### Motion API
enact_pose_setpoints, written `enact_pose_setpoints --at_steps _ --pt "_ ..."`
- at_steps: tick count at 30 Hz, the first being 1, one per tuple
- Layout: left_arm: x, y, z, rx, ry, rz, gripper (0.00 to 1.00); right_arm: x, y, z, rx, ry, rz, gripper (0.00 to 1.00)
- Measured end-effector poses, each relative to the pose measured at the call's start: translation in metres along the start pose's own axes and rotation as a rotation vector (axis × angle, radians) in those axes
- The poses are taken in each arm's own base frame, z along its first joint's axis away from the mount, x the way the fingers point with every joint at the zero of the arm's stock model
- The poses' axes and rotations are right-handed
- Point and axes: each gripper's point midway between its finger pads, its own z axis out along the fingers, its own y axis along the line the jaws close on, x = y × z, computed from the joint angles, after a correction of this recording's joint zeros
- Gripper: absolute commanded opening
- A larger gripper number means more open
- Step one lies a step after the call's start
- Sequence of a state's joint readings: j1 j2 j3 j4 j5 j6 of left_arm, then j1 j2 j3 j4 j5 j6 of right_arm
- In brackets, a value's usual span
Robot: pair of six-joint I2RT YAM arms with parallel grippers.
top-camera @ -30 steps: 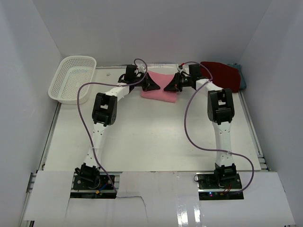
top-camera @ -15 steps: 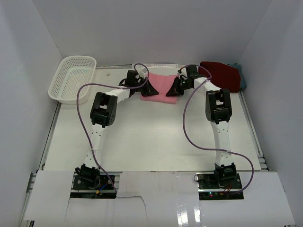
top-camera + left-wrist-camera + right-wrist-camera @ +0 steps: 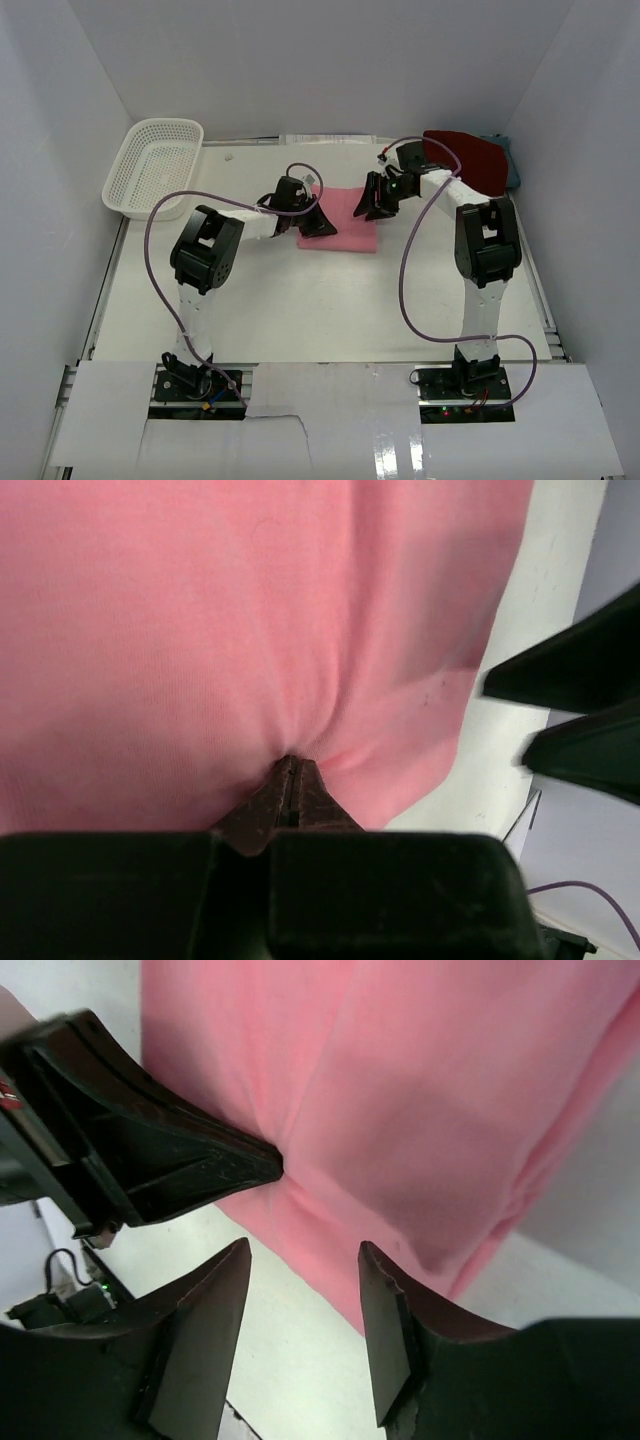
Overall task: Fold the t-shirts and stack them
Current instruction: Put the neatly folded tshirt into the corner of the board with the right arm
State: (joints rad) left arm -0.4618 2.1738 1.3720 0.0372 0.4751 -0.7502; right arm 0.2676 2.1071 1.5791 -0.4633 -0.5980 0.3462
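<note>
A folded light pink t-shirt [image 3: 347,222] lies flat on the table, back of centre. My left gripper [image 3: 318,226] is shut on its left edge, and in the left wrist view the closed tips [image 3: 290,766] pinch the pink cloth [image 3: 250,610]. My right gripper [image 3: 378,200] hovers open over the shirt's right edge, and in the right wrist view its jaws [image 3: 305,1252] stand apart with nothing between them above the pink cloth [image 3: 430,1090]. A dark red t-shirt [image 3: 470,160] lies at the back right over a teal-grey one [image 3: 513,166].
A white perforated basket [image 3: 150,166] stands at the back left. White walls enclose the table on three sides. Purple cables loop from both arms. The left gripper's black body [image 3: 150,1160] shows in the right wrist view, close to the right jaws.
Both arms have drawn the pink shirt toward the near side of the table. The right gripper has opened and let go of the cloth. The left gripper stays shut on it.
</note>
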Motion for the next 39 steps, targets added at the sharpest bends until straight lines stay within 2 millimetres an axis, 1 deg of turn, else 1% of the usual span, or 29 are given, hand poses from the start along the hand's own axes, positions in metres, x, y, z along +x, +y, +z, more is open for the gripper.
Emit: enact_pose_setpoints --at_steps 2,4,6,7,8,9,10,11,12,13,14,16,17,19,20,21,23,28,33,39 --pt "0.012 0.002 -0.009 -0.032 -0.009 -0.032 0.02 -0.002 0.009 -0.012 0.039 -0.023 -0.06 0.59" --pt "0.022 0.003 -0.016 -0.059 -0.028 -0.049 0.02 -0.003 0.013 -0.023 0.09 -0.054 -0.114 0.71" --pt "0.029 0.004 -0.022 -0.082 -0.047 -0.063 0.02 0.006 0.016 -0.033 0.143 -0.074 -0.163 0.82" --pt "0.032 0.003 -0.025 -0.089 -0.056 -0.067 0.02 0.012 0.017 -0.038 0.164 -0.086 -0.188 0.81" --pt "0.034 0.003 -0.026 -0.095 -0.062 -0.071 0.02 0.023 0.016 -0.044 0.185 -0.089 -0.206 0.77" --pt "0.037 0.003 -0.026 -0.101 -0.066 -0.072 0.03 0.037 0.016 -0.05 0.198 -0.091 -0.227 0.48" --pt "0.038 0.002 -0.026 -0.103 -0.071 -0.072 0.03 0.045 0.016 -0.054 0.207 -0.095 -0.245 0.32" --pt "0.039 0.002 -0.026 -0.104 -0.074 -0.072 0.03 0.051 0.013 -0.057 0.214 -0.11 -0.251 0.23" --pt "0.038 0.001 -0.026 -0.103 -0.08 -0.071 0.03 0.058 0.008 -0.06 0.224 -0.112 -0.239 0.28" --pt "0.039 0.001 -0.026 -0.105 -0.082 -0.07 0.03 0.064 0.002 -0.06 0.227 -0.112 -0.213 0.37" --pt "0.038 0.001 -0.026 -0.106 -0.085 -0.068 0.03 0.068 -0.006 -0.06 0.229 -0.107 -0.182 0.57" --pt "0.039 0.001 -0.026 -0.108 -0.09 -0.064 0.03 0.075 -0.021 -0.055 0.223 -0.099 -0.128 0.62" --pt "0.039 0.001 -0.026 -0.108 -0.092 -0.06 0.03 0.079 -0.03 -0.052 0.221 -0.095 -0.102 0.63" --pt "0.04 0.0 -0.027 -0.108 -0.093 -0.054 0.03 0.087 -0.04 -0.048 0.22 -0.085 -0.063 0.64" --pt "0.041 0.001 -0.027 -0.109 -0.092 -0.051 0.03 0.09 -0.042 -0.046 0.219 -0.078 -0.048 0.71" --pt "0.041 0.0 -0.028 -0.109 -0.092 -0.047 0.03 0.091 -0.042 -0.044 0.214 -0.075 -0.037 0.74" --pt "0.043 0.001 -0.029 -0.11 -0.09 -0.037 0.03 0.088 -0.04 -0.04 0.189 -0.081 -0.039 0.77" --pt "0.044 0.001 -0.031 -0.114 -0.087 -0.009 0.03 0.085 -0.037 -0.025 0.115 -0.074 -0.002 0.79" --pt "0.045 0.003 -0.033 -0.126 -0.086 0.01 0.03 0.079 -0.031 -0.019 0.053 -0.089 0.022 0.79" --pt "0.046 0.003 -0.034 -0.13 -0.083 0.022 0.03 0.071 -0.026 -0.01 -0.01 -0.106 0.041 0.78"
